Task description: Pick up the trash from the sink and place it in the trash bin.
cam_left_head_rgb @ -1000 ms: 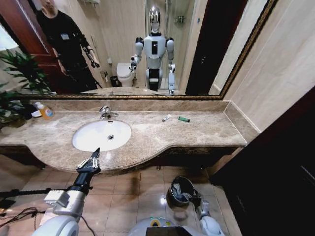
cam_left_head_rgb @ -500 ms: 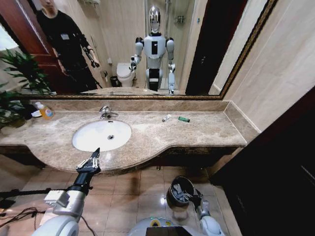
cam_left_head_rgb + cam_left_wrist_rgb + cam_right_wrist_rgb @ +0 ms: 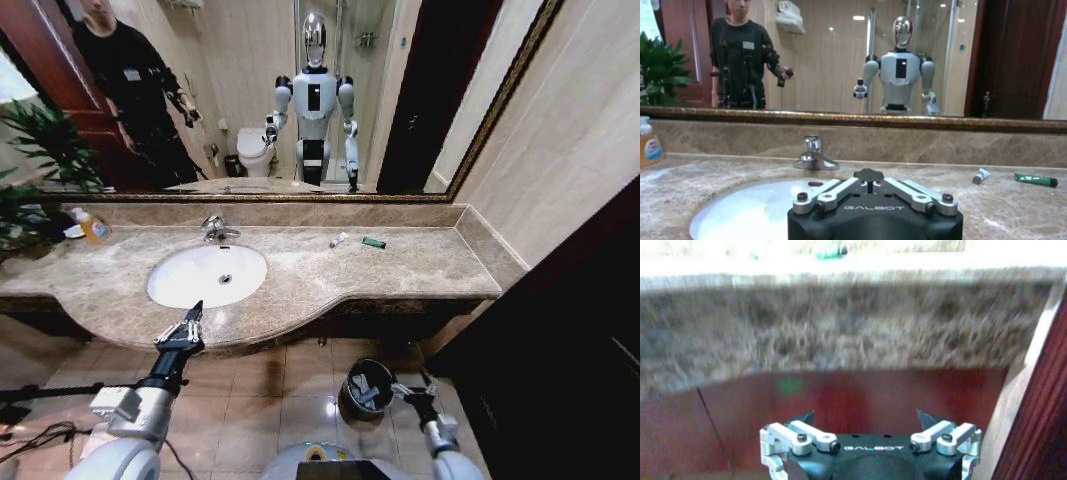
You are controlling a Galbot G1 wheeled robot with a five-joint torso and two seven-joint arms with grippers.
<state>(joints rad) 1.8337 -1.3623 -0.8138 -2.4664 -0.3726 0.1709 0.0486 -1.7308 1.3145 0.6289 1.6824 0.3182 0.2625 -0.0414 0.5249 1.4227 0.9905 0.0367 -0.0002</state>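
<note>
Left gripper (image 3: 192,318): fingers together, hovering at the near edge of the countertop (image 3: 420,265), in front of the sink (image 3: 207,275).
Right gripper (image 3: 418,393): fingers spread apart, nothing between them, raised to about counter height, just right of the trash bin (image 3: 366,390).
Trash: white tube (image 3: 339,240) and green packet (image 3: 373,243) side by side on the counter, far right of the basin.
Bin contents: pale pieces inside.

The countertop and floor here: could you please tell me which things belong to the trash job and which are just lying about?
Job:
white tube
green packet
sink
bin, white pieces inside
right gripper, open, beside the bin
left gripper, at the counter's front edge

Lying about:
soap bottle
faucet
plant
</note>
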